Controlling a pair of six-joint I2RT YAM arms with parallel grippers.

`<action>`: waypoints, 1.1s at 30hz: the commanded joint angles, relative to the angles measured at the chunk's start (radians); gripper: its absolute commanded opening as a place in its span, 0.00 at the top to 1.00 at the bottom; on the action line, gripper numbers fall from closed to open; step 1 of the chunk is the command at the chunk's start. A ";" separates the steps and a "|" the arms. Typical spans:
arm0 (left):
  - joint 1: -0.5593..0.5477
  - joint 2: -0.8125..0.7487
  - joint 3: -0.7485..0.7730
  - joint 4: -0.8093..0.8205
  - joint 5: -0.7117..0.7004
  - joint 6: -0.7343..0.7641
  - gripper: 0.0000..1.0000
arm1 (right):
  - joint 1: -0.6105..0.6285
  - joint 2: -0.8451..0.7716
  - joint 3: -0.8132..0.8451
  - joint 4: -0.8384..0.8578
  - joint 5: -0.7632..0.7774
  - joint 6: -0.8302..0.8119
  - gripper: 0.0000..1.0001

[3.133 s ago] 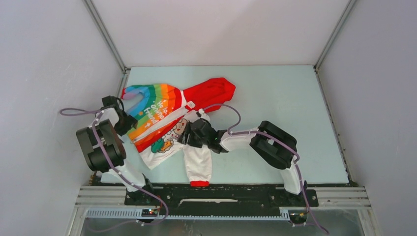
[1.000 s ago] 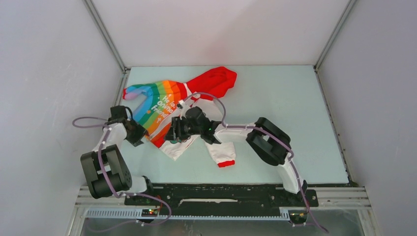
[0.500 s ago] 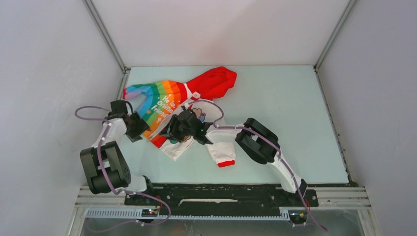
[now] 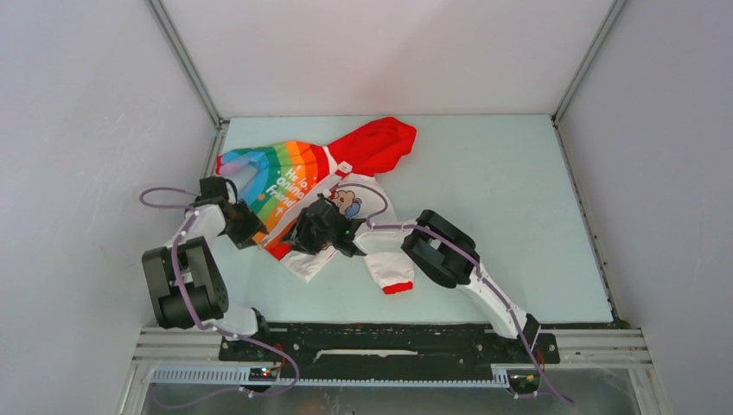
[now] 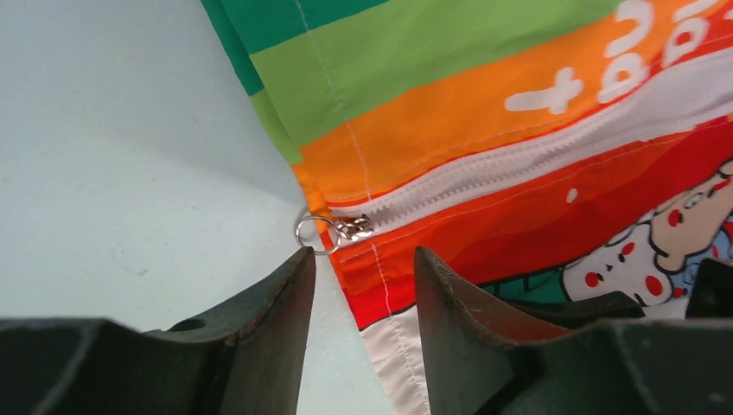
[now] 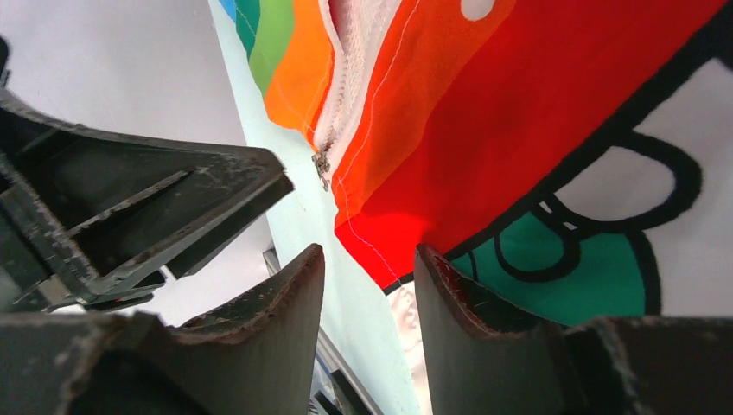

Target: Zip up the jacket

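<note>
On the left half of the table (image 4: 501, 190) lies the jacket (image 4: 298, 181), its red hood toward the far edge. The left gripper (image 5: 363, 259) and right gripper (image 6: 367, 255) stand at its lower hem, jaws parted and holding nothing. The zipper slider (image 5: 353, 229) sits at that hem, just beyond the left gripper's fingertips.

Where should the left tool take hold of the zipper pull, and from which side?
Pinch the silver ring hanging off the slider at the jacket hem. It sticks out past the fabric edge toward bare table, so come from that open side. The left tool sits just short of it, open.
</note>
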 commanded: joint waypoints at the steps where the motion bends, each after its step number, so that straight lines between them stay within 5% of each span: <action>1: 0.000 0.075 0.053 -0.020 -0.020 -0.009 0.49 | 0.024 0.022 0.062 -0.008 0.050 0.013 0.54; 4: 0.009 0.109 0.066 -0.017 -0.004 -0.009 0.60 | 0.024 0.030 0.069 -0.015 0.054 0.009 0.54; 15: 0.019 0.109 -0.035 0.019 0.097 -0.060 0.72 | 0.016 0.036 0.055 -0.013 0.053 -0.001 0.65; 25: 0.015 -0.036 -0.221 0.112 0.210 -0.181 0.82 | -0.008 -0.024 -0.054 0.012 0.059 -0.046 0.66; 33: 0.014 -0.109 -0.246 0.107 0.190 -0.182 0.84 | -0.041 -0.076 -0.187 0.154 -0.035 -0.088 0.54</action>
